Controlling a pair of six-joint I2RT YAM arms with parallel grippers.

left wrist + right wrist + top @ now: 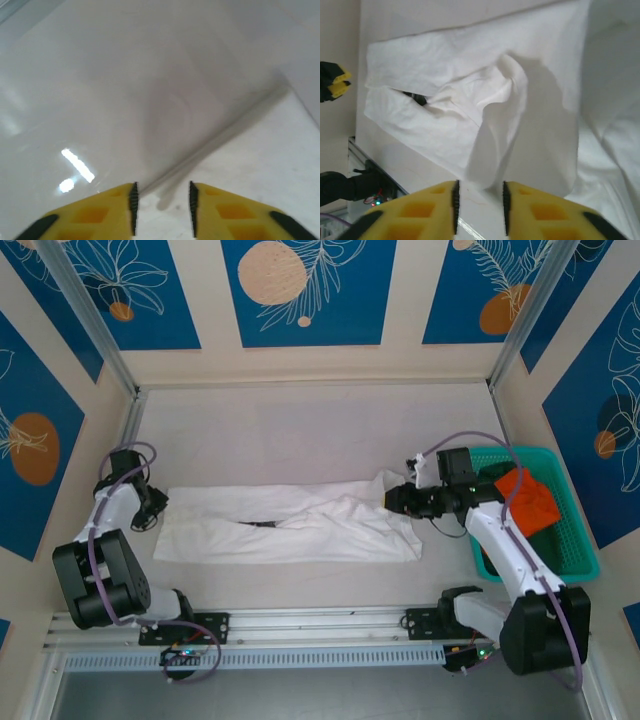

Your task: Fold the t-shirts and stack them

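Table (300, 430), teal basket (582, 540) beside white t-shirt (300, 530)

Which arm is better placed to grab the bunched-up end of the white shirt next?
Probably right: the right gripper sits at the bunched end of the white shirt; the left gripper is at its flat end.

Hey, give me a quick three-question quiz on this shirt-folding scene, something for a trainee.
1. True or false: the plain white cloth t-shirt lies spread on the pale table.
2. Where is the bright orange cloth t-shirt? A: in the teal plastic lattice basket; B: on the white t-shirt; C: in the left gripper.
3. Is the left gripper or the right gripper clamped on cloth?
Key: 1 true; 2 A; 3 no, both stand open.
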